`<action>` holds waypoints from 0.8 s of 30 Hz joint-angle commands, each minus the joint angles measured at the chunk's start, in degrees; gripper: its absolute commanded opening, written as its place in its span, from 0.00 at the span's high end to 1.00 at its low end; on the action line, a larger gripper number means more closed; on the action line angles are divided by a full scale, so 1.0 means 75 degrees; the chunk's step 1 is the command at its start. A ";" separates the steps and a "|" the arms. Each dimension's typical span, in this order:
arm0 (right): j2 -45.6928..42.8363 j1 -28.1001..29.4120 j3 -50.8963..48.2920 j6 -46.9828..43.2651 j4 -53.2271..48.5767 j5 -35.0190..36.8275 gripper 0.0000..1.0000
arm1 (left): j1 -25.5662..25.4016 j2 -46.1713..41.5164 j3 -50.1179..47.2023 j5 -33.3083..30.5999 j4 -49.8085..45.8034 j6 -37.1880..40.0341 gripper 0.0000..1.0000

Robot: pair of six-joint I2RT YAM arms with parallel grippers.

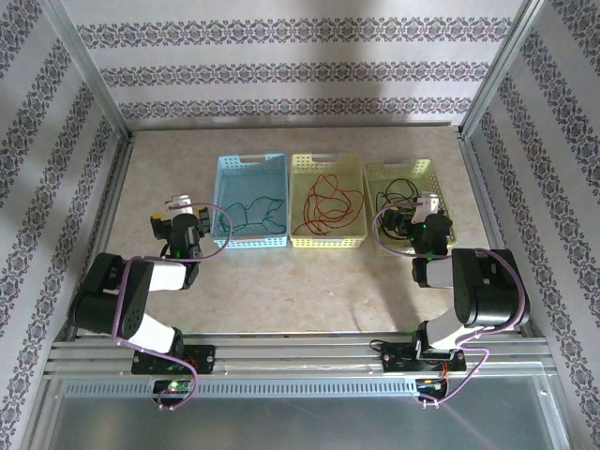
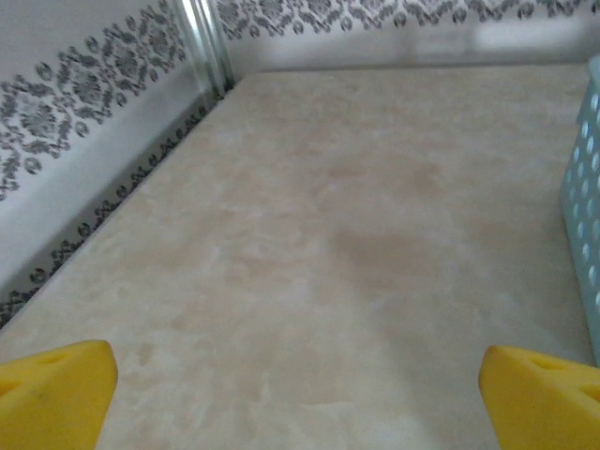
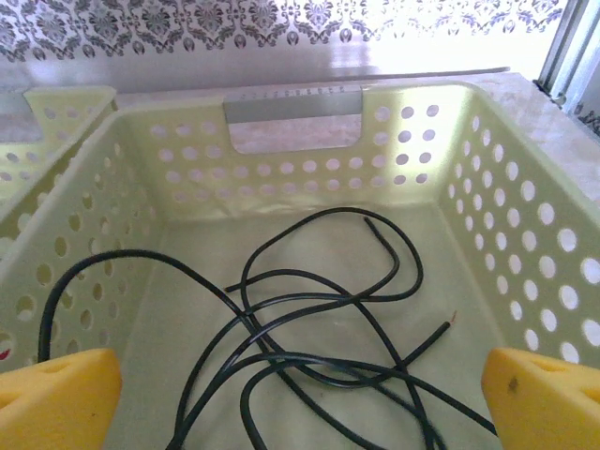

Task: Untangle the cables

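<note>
Three baskets stand in a row at mid-table. A green cable (image 1: 251, 212) lies in the blue basket (image 1: 249, 157), a red cable (image 1: 326, 204) in the yellow basket (image 1: 326, 157), and a black cable (image 1: 397, 192) in the pale green basket (image 1: 400, 165). My right gripper (image 1: 424, 206) hangs open over that basket's near end. In the right wrist view its yellow fingertips (image 3: 58, 394) stand wide apart above the looped black cable (image 3: 352, 298), not touching it. Left of the blue basket, my left gripper (image 1: 181, 208) is open over bare table (image 2: 309, 244), nothing between its fingertips (image 2: 56, 394).
The blue basket's perforated wall (image 2: 586, 216) stands close on the right of the left gripper. A metal frame post (image 2: 206, 42) and patterned wall line the table's left side. The yellow basket's rim (image 3: 47, 103) adjoins the pale green basket (image 3: 300, 159).
</note>
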 commanded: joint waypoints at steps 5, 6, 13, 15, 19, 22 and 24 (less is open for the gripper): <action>0.0086 0.0014 0.0081 0.0314 0.0318 -0.0094 0.02 | 0.0546 0.0911 -0.0318 0.2117 0.2233 0.0353 0.01; 0.0070 0.0017 0.0081 0.0314 0.0305 -0.0066 0.02 | 0.0567 0.0632 -0.0113 0.2199 0.1186 0.0181 0.01; 0.0043 0.0216 0.0130 0.0252 0.0157 0.0470 0.02 | 0.0782 0.0712 0.0013 0.2387 0.1225 0.0081 0.01; 0.0052 0.0247 0.0221 0.0149 0.0008 0.0258 0.02 | 0.0782 0.0638 0.0055 0.2398 0.1011 0.0012 0.01; 0.0055 0.0239 0.0223 0.0037 -0.0074 -0.0090 0.02 | 0.0781 0.0668 0.0038 0.2390 0.1110 0.0040 0.01; 0.0051 0.0239 0.0222 -0.0023 -0.0218 -0.0216 0.02 | 0.0781 0.0666 0.0048 0.2396 0.1086 0.0040 0.01; 0.0058 0.0239 0.0443 -0.0037 -0.0238 -0.0216 0.02 | 0.0781 0.0663 0.0047 0.2390 0.1077 0.0043 0.01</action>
